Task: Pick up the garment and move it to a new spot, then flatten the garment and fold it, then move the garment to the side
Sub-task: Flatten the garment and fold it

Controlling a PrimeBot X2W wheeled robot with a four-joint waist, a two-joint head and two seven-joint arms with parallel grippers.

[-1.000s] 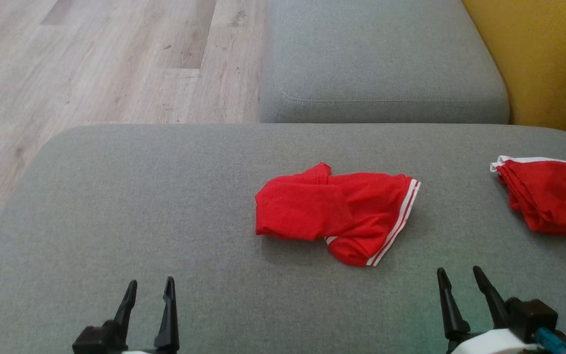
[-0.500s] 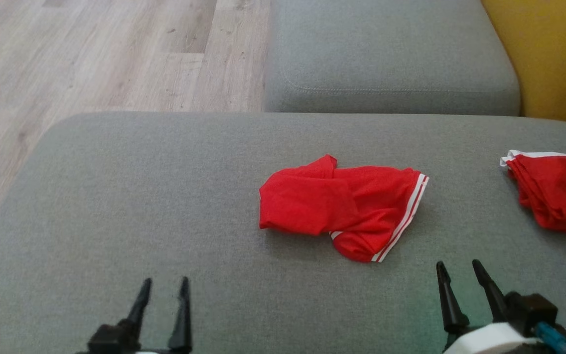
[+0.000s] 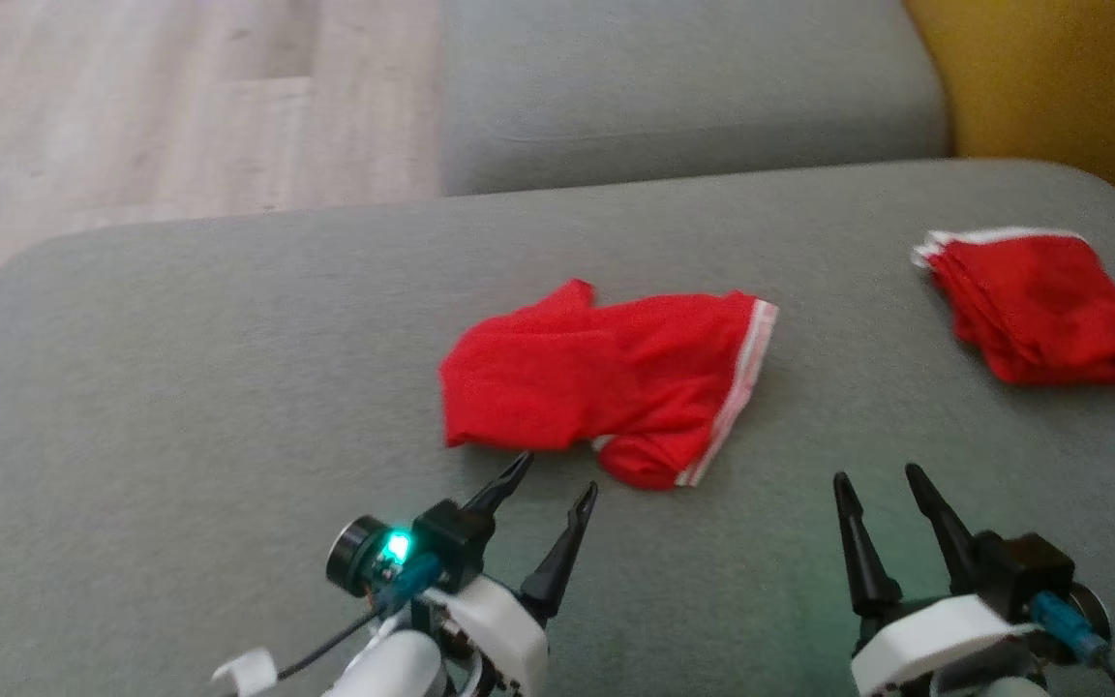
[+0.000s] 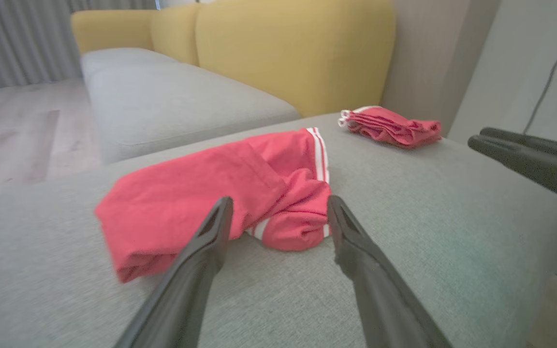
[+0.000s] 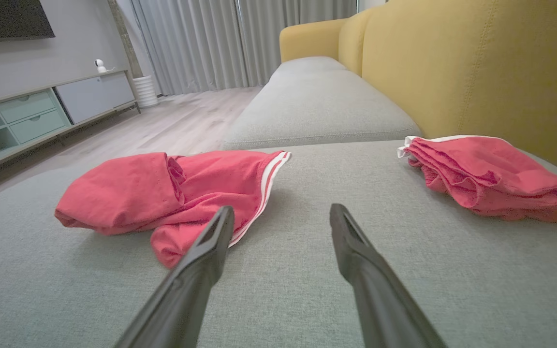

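Our left tool has swung in from the lower left. It hovers spread wide and empty, just short of the crumpled red fabric garment with white stripes at its 12 o'clock, mid-way on the grey fabric sofa cushion. Our right tool, at the garment's 4 o'clock, gapes empty too. A folded red fabric stack lies at its 2 o'clock, well apart.

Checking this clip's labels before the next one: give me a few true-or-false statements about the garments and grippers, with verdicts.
1. The crumpled garment and the folded garment both lie on the grey cushion. True.
2. The left gripper and right gripper are both open. True.
3. The right gripper holds the folded garment. False: it is empty, apart from that garment.
4. The crumpled garment is spread flat. False: it lies bunched, doubled over itself.
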